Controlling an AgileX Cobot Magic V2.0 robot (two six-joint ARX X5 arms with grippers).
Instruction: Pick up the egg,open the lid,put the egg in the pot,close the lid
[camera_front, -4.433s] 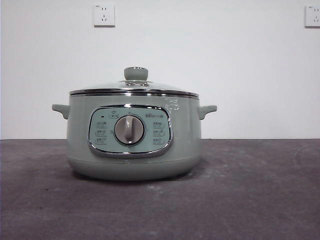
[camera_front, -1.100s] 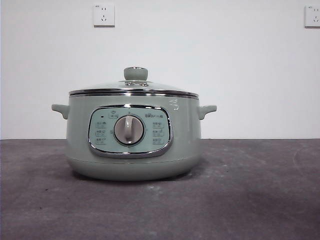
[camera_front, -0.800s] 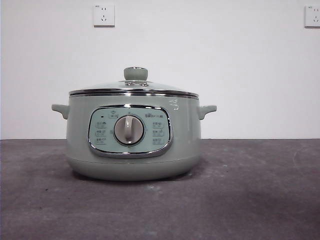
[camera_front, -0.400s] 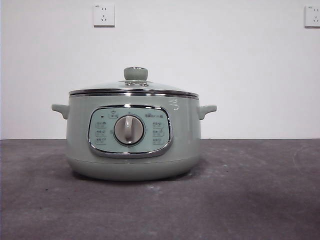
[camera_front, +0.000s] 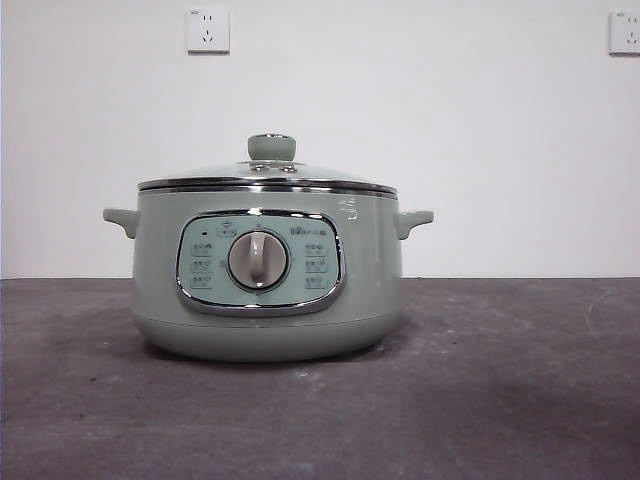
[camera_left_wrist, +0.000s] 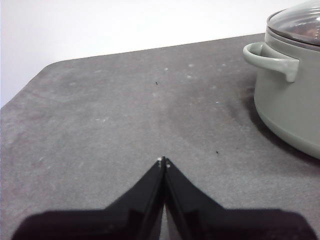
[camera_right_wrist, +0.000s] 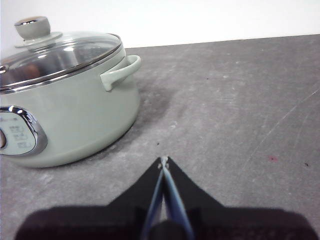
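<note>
pot (camera_front: 268, 300) | lid (camera_front: 268, 172) seated | egg (camera_right_wrist: 31, 71) inside (brownish, through glass)

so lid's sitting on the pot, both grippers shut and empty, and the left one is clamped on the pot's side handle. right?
Not quite. The left gripper holds nothing: the left wrist view shows its jaws shut above bare table, apart from the pot and its handle. The rest stands: the lid sits on the pot, and the right gripper is shut and empty.
</note>
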